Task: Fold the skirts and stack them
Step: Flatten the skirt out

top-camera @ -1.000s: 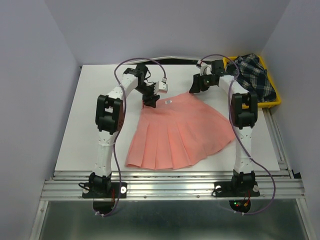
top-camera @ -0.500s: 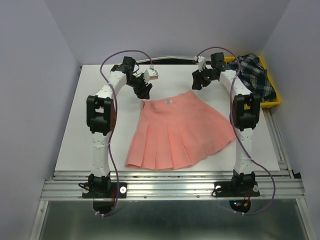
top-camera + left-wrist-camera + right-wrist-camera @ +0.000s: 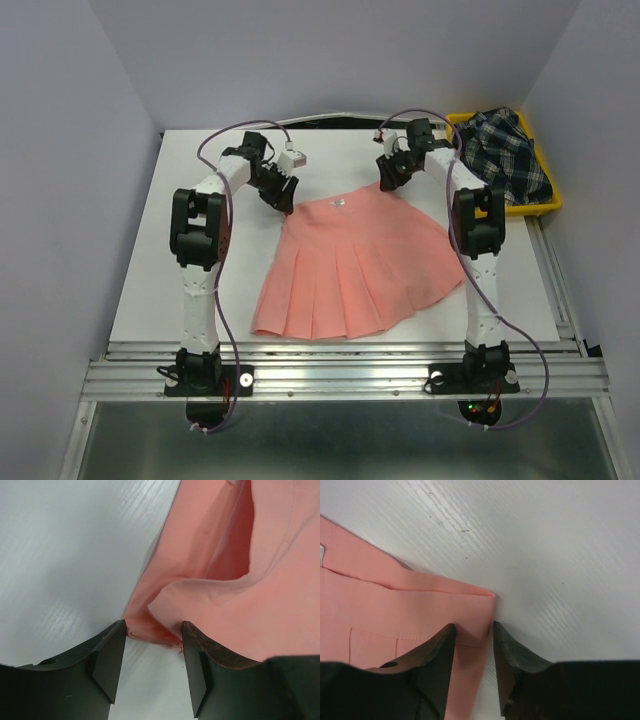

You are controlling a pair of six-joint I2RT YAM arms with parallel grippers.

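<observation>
- Pink skirt [image 3: 350, 265] lies spread flat on the table [image 3: 140, 280], waistband at the far side, pleated hem fanned toward the arm bases
- left gripper [image 3: 282, 196] sits at the waistband's left corner; my wrist view shows its jaws apart, with the corner lying in the gap, not pinched
- right gripper [image 3: 388, 178] is at the right corner, jaws slightly apart, cloth edge in the gap, not clamped
- plaid skirt [image 3: 508, 150] is bunched in the yellow tray [image 3: 535, 210] at far right, well apart from both grippers
</observation>
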